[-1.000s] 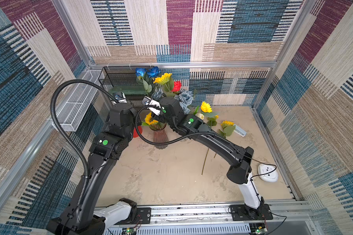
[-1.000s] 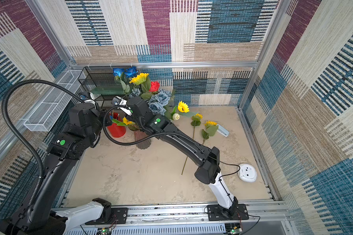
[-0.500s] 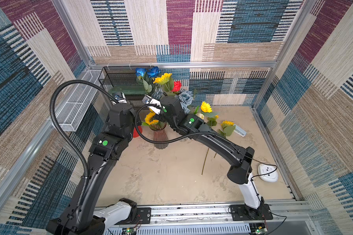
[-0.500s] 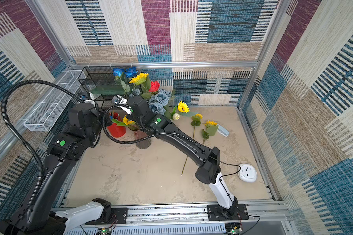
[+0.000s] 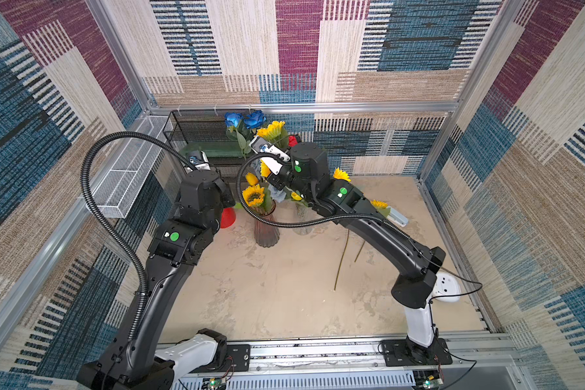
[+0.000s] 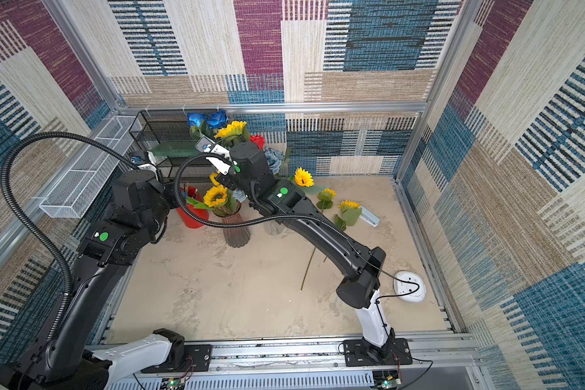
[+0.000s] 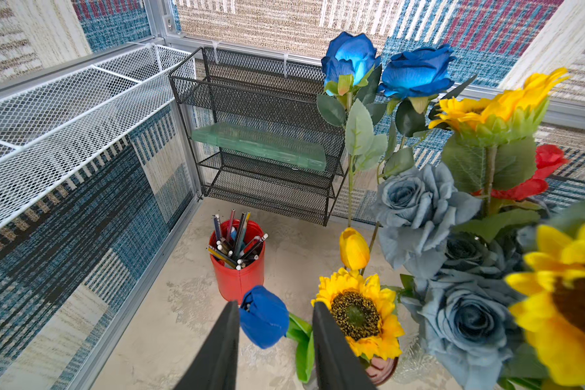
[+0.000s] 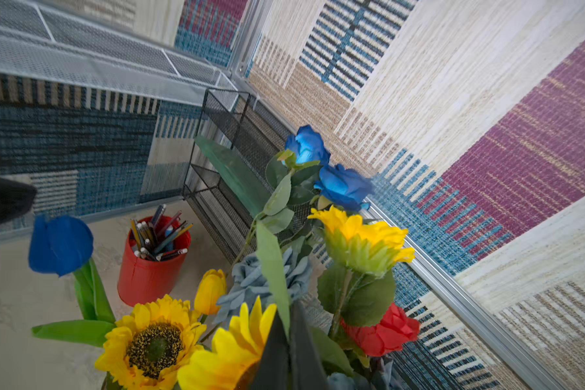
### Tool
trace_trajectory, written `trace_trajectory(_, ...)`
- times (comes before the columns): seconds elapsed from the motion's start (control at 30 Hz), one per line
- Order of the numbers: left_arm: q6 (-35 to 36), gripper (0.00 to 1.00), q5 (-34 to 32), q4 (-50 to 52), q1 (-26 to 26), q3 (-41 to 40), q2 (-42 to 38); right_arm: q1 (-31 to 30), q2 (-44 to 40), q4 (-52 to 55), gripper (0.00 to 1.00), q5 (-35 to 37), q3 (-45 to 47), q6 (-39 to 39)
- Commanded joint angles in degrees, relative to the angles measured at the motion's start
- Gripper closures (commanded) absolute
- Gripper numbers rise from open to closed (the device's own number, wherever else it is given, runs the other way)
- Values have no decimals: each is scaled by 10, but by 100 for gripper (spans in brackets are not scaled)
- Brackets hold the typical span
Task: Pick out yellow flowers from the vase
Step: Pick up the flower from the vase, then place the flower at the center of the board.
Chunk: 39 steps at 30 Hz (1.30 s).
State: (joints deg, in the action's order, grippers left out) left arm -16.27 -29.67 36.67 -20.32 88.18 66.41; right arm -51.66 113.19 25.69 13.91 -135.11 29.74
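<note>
I am working with the right gripper point(image 8: 288, 320) deep in the bouquet, its jaws pressed together. A green leaf point(image 8: 273, 266) is running down into the seam between them, though whether it is truly nipped there I cannot say from this angle.

The vase point(image 5: 267, 233) is standing toward the far left corner of the worktop point(image 5: 284, 287), and the yellow flowers in it are crowding my right jaws. One sunflower point(image 8: 232, 347) is sitting just beside them on the side toward the left arm. An open sunflower point(image 8: 154, 344) and a yellow tulip point(image 8: 210, 292) are lying beyond it, and a tall sunflower point(image 8: 362, 239) is rising past the tips.

Their stems are running roughly upright out of the vase neck, so I am judging that the coming pull has to go straight up along that axis.

The left gripper point(image 7: 275, 305) is hanging with its jaws spread, a blue tulip point(image 7: 262, 317) showing between them but not gripped — the right arm is the nearer one. Loose sunflowers point(image 6: 348, 205) are lying out of the vase, toward the right edge.
</note>
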Motion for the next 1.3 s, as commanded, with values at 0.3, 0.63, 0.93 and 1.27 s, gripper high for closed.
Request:
trace_trajectory(0.3,23,64,-2,-55,2,-43,-12,161,-191,-241,100,-416,224,-271)
trace_trajectory(0.63,18,64,7,-57,2,-45,-8,223,-278,-327,100,-465,292,-354)
trace_trajectory(0.93,22,64,12,-60,2,-47,-7,304,-383,-260,100,-372,393,-555)
trace_trajectory(1.27,13,64,32,-66,2,-55,-5,521,-474,-277,100,-408,637,-702)
